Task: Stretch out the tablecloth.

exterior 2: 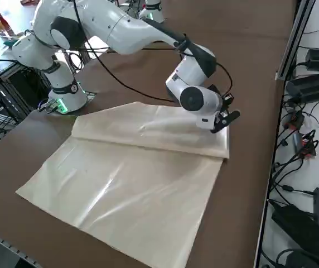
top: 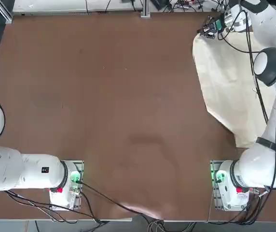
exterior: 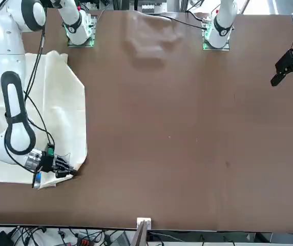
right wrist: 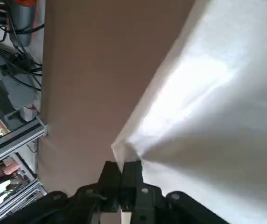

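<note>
The cream tablecloth (exterior 2: 131,184) lies partly folded over itself along the table's (top: 104,106) right edge. The right gripper (right wrist: 122,170), at the far right corner, is pinched on the folded layer's corner. Next, I judge, comes drawing that corner leftward to unfold it.

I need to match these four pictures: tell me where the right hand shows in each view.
Top view: right hand at the upper right, on the tablecloth's far corner.
Front view: right hand at the lower left, on the cloth's near corner.
Right side view: right hand right of centre, at the folded cloth's far corner.
Right wrist view: right hand, shut on that corner.
Shared landmark: the pinched cloth corner.
</note>
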Robot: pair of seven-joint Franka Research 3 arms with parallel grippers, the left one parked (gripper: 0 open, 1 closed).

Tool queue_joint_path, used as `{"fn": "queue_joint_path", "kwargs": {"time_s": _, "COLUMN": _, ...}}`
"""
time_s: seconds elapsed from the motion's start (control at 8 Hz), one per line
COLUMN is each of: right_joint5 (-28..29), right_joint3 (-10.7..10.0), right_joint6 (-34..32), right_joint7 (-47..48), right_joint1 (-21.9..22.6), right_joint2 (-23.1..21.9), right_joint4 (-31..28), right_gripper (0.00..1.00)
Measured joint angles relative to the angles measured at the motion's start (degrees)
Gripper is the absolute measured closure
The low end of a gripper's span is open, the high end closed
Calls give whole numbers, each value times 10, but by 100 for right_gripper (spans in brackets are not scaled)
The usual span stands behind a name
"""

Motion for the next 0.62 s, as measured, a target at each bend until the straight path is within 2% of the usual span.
{"fn": "queue_joint_path", "kwargs": {"time_s": 0.62, "right_joint5": 79, "right_joint3": 1, "right_joint6": -2, "right_joint7": 1, "right_joint1": 23, "right_joint2": 22, "right_joint4": 14, "right_gripper": 98}}
